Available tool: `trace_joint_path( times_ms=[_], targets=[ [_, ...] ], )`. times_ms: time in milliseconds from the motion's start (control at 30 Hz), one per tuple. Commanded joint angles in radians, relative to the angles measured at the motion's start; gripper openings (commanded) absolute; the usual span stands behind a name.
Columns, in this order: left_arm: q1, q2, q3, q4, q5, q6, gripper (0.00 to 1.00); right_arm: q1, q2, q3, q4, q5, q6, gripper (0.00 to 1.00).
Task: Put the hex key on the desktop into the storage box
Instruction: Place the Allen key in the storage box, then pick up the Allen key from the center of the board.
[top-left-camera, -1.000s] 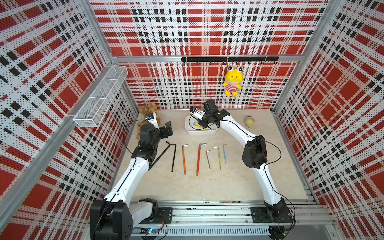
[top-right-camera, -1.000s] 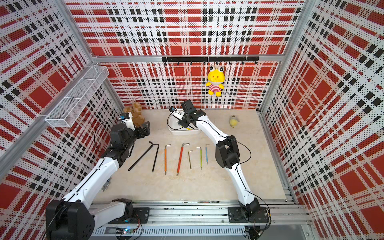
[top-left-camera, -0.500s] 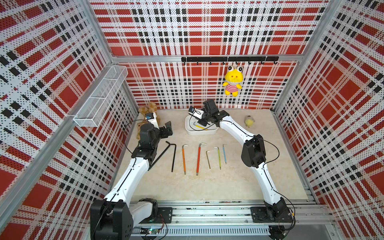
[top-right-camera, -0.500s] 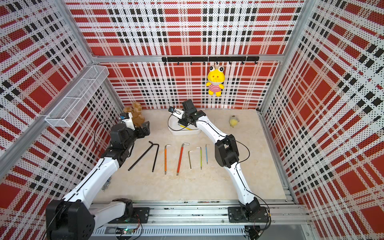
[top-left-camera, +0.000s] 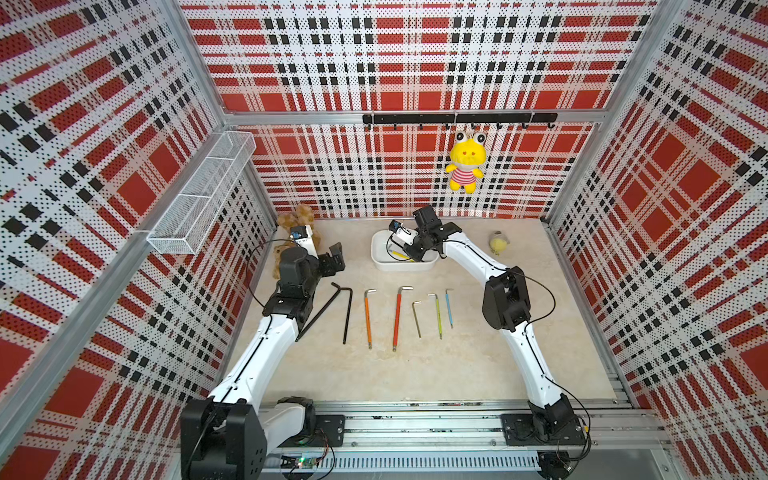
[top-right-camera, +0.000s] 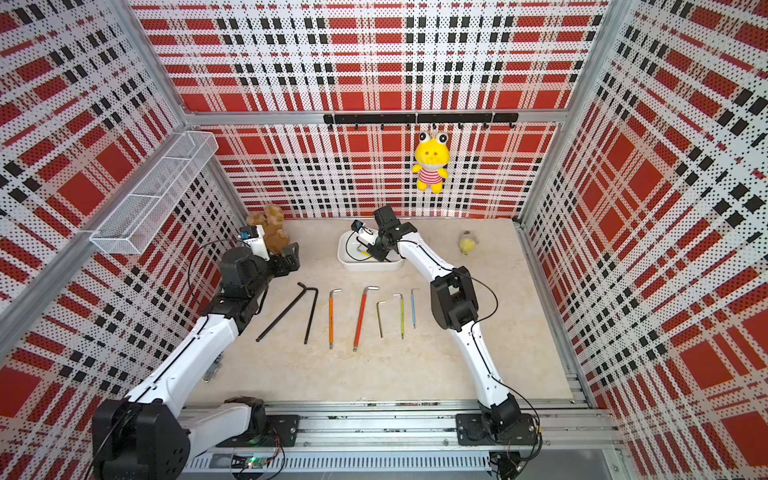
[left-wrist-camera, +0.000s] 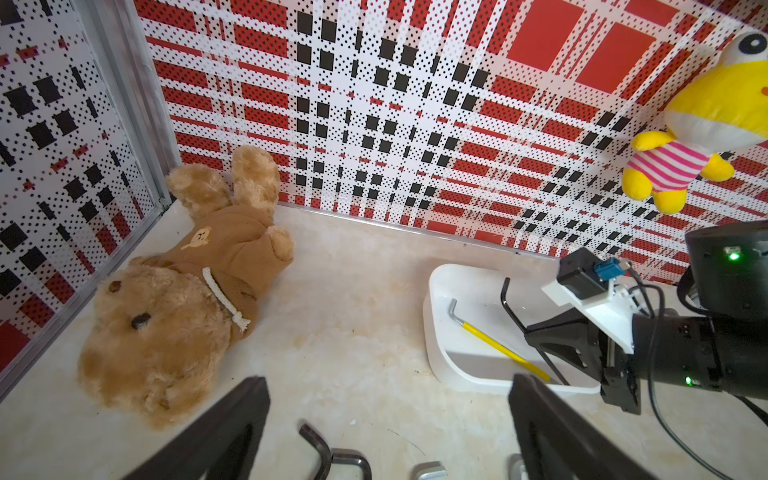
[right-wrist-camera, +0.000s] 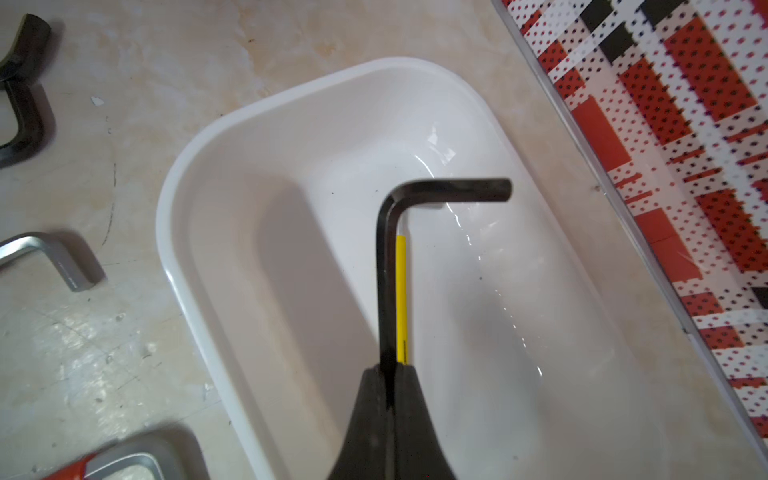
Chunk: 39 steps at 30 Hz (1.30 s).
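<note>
The white storage box (top-left-camera: 376, 249) (top-right-camera: 343, 249) stands at the back of the beige desktop (top-left-camera: 415, 374). My right gripper (right-wrist-camera: 389, 368) (top-left-camera: 409, 251) is shut on a black hex key (right-wrist-camera: 386, 270) (left-wrist-camera: 509, 307) and holds it inside the box, above a yellow hex key (right-wrist-camera: 400, 291) (left-wrist-camera: 498, 347) lying on the box floor. Several more hex keys lie in a row on the desktop: two black (top-left-camera: 347, 309), orange (top-left-camera: 368, 318), red (top-left-camera: 397, 316), silver (top-left-camera: 417, 318), green (top-left-camera: 438, 316), blue (top-left-camera: 449, 307). My left gripper (left-wrist-camera: 388, 382) (top-left-camera: 336, 257) hangs open and empty above the black ones' bent ends.
A brown teddy bear (left-wrist-camera: 178, 299) lies in the back left corner beside my left arm. A small yellow plush (top-left-camera: 498, 243) sits at the back right. A yellow frog toy (top-left-camera: 465, 166) hangs from the hook rail (top-left-camera: 457, 118). A wire basket (top-left-camera: 199, 203) is fixed to the left wall.
My right arm has moved down and slightly to the right over the box, still holding the black hex key. The left arm has not moved.
</note>
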Motion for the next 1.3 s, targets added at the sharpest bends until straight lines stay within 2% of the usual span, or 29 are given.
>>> trace_joint_path(
  times_ms=[0, 167, 200, 300, 333, 367, 467, 600, 767, 967, 1067, 1133, 1267],
  targets=[
    [-0.003, 0.008, -0.012, 0.003, 0.002, 0.004, 0.97, 0.030, -0.047, -0.047, -0.072, 0.035, 0.060, 0.00],
    [-0.009, 0.005, -0.013, 0.003, -0.001, 0.005, 0.97, 0.041, -0.040, -0.019, -0.118, 0.071, 0.125, 0.00],
    [-0.009, 0.002, -0.012, 0.003, -0.001, 0.004, 0.97, 0.041, -0.039, -0.017, -0.112, 0.097, 0.133, 0.03],
    [-0.011, 0.000, -0.012, 0.003, -0.002, 0.005, 0.97, 0.039, -0.028, 0.005, -0.111, 0.130, 0.137, 0.27],
    [-0.012, -0.002, -0.011, 0.003, -0.003, 0.005, 0.97, 0.039, -0.021, 0.021, -0.114, 0.133, 0.137, 0.43],
    [-0.012, -0.003, -0.012, 0.003, -0.005, 0.005, 0.97, 0.039, -0.014, 0.036, -0.117, 0.136, 0.136, 0.54],
    [-0.014, -0.002, -0.012, 0.002, -0.008, 0.006, 0.97, 0.040, -0.007, 0.061, -0.101, 0.150, 0.149, 0.65],
    [-0.016, -0.004, -0.013, 0.000, -0.010, 0.006, 0.97, 0.036, -0.053, 0.040, -0.034, 0.171, 0.192, 0.68],
    [-0.013, -0.003, -0.012, -0.001, -0.013, 0.005, 0.97, 0.030, -0.212, -0.101, 0.058, 0.242, 0.307, 0.72],
    [-0.013, -0.006, -0.012, -0.003, -0.013, 0.004, 0.97, 0.007, -0.521, -0.466, 0.154, 0.388, 0.398, 0.73],
    [-0.011, -0.010, -0.013, 0.001, -0.010, 0.004, 0.97, -0.032, -0.638, -0.584, 0.151, 0.389, 0.429, 0.73],
    [-0.012, -0.006, -0.014, 0.007, -0.003, 0.001, 0.97, -0.066, -0.689, -0.655, 0.018, 0.427, 0.584, 0.72],
    [-0.012, 0.004, -0.013, 0.016, 0.011, -0.006, 0.97, -0.087, -0.742, -0.800, -0.070, 0.401, 0.691, 0.70]
  ],
)
